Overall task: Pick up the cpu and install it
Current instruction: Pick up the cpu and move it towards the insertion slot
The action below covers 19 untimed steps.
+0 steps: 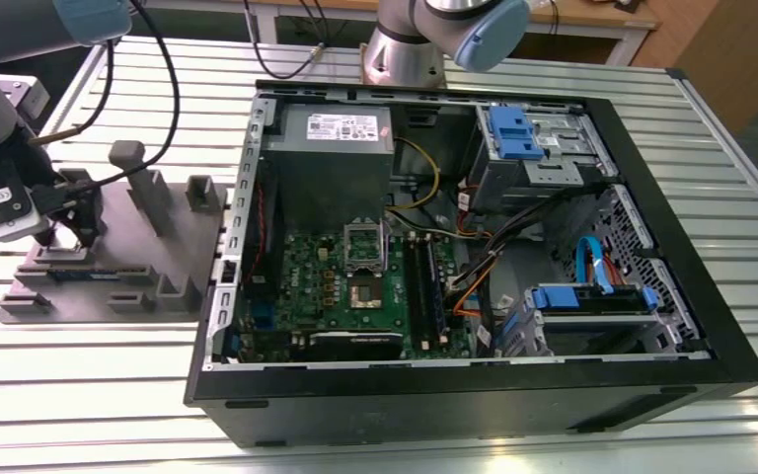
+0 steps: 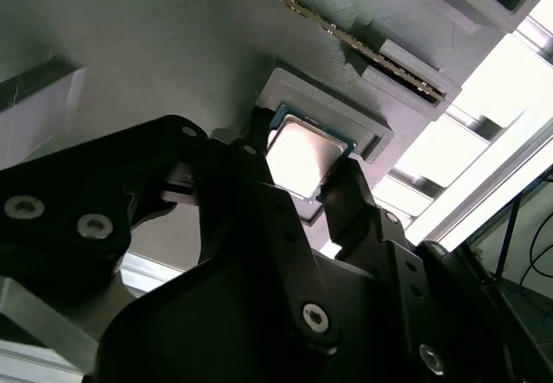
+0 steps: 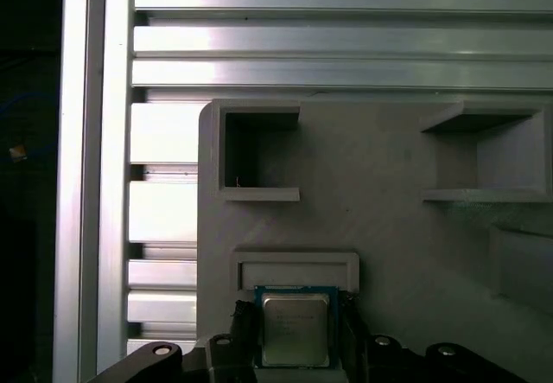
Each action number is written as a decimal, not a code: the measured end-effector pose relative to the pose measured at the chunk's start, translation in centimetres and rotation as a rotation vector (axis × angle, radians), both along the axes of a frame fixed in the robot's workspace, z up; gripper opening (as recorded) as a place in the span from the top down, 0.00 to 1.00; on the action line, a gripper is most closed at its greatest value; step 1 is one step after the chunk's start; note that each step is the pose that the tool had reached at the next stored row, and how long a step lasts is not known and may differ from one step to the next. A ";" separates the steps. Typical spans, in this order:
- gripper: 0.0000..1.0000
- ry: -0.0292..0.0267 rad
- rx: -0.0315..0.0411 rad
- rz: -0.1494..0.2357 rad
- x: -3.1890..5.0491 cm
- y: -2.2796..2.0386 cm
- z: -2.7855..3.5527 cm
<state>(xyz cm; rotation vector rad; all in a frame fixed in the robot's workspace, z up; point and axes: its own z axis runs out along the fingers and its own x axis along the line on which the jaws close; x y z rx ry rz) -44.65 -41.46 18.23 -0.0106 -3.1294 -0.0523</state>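
The cpu (image 2: 302, 151), a small square chip with a shiny metal top, sits at its raised pocket on the grey tray (image 2: 173, 46). It appears again in the first wrist view as the cpu (image 3: 295, 327), just below the pocket's rim. My gripper (image 2: 304, 160) (image 3: 295, 335) has one dark finger at each of two opposite sides of the chip, not yet shut on it. I cannot tell whether the chip is lifted off the tray. At the exterior view's left, the gripper (image 1: 67, 240) reaches down onto the tray (image 1: 155, 247).
An open computer case (image 1: 485, 395) lies to the exterior view's right of the tray, with the green motherboard and its socket (image 1: 363, 267) and a grey power-supply box (image 1: 333, 138). A memory stick (image 2: 346, 37) lies in the tray. A second arm's base (image 1: 406, 49) stands behind the case.
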 end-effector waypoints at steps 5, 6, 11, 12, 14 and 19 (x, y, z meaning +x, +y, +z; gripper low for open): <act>0.51 0.0001 -0.0001 0.000 0.00 0.00 0.00; 0.52 0.0001 0.0000 0.000 0.00 0.00 0.00; 0.53 0.0000 0.0000 0.000 0.00 0.00 -0.01; 0.53 0.0001 0.0000 0.000 0.00 0.00 -0.01; 0.53 0.0000 0.0000 0.000 0.00 0.00 -0.01; 0.53 0.0000 0.0000 0.000 0.00 0.00 0.18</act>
